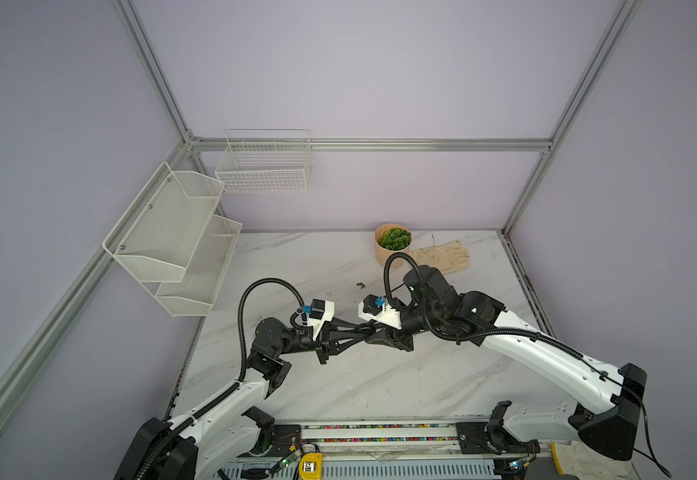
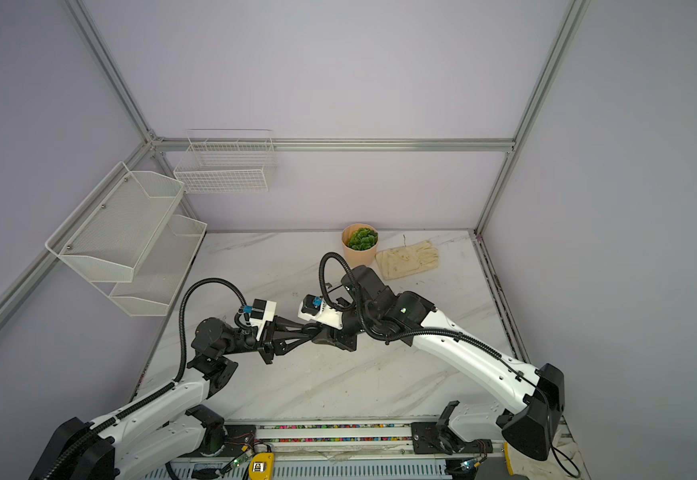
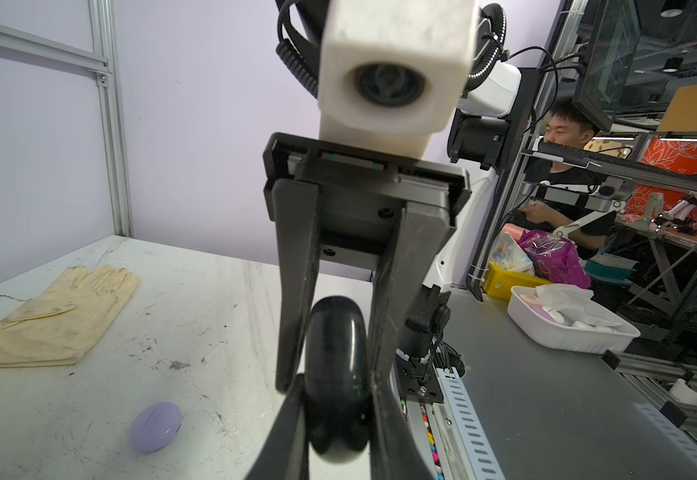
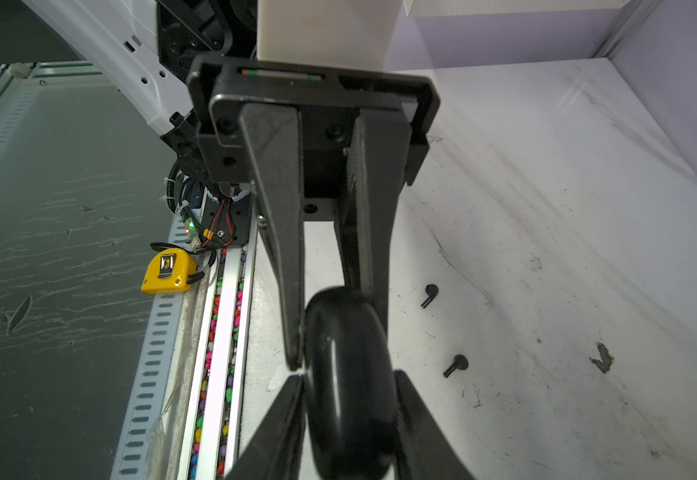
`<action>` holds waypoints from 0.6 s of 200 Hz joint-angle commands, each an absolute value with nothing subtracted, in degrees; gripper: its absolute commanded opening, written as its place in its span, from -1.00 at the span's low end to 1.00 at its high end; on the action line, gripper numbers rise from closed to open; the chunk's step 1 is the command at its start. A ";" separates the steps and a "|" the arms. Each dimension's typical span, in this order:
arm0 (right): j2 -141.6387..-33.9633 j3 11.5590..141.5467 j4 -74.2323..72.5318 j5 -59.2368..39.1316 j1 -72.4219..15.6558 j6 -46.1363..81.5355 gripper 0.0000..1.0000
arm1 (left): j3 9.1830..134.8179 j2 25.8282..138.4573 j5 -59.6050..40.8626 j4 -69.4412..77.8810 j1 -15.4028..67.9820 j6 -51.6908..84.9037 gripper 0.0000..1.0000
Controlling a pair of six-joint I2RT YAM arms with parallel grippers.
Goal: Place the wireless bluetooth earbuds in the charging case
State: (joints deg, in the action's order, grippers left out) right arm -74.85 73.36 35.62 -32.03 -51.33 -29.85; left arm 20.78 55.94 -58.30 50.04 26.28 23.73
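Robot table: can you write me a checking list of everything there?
Surface: marble table, scuffed, specked.
Job's things: black charging case between both tools; two black earbuds loose on table; lilac case closed on table; lilac earbuds not seen.
Clutter: cream gloves, potted plant, yellow tape measure.
Tools: left tool shut on black charging case; right tool around it, grip unclear.
Cables: black conduit loops over arms.
Surroundings: wire basket, mesh shelf, man at desk.

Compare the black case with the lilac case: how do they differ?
Colour: the black case is glossy black; the lilac case is pale lilac. Place: the black case is held off the table in the jaws of the left gripper, with those of the right gripper around it; the lilac case lies free on the table. Both are smooth, rounded pucks.
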 commanded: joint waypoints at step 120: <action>-73.10 74.88 35.98 -32.74 -50.95 -32.17 -0.24 | 22.83 54.45 -58.45 47.29 26.37 19.34 -1.00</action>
State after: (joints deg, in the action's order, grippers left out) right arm -73.34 73.38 35.57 -31.79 -51.24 -30.61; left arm 20.78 54.78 -58.35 46.78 26.28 20.73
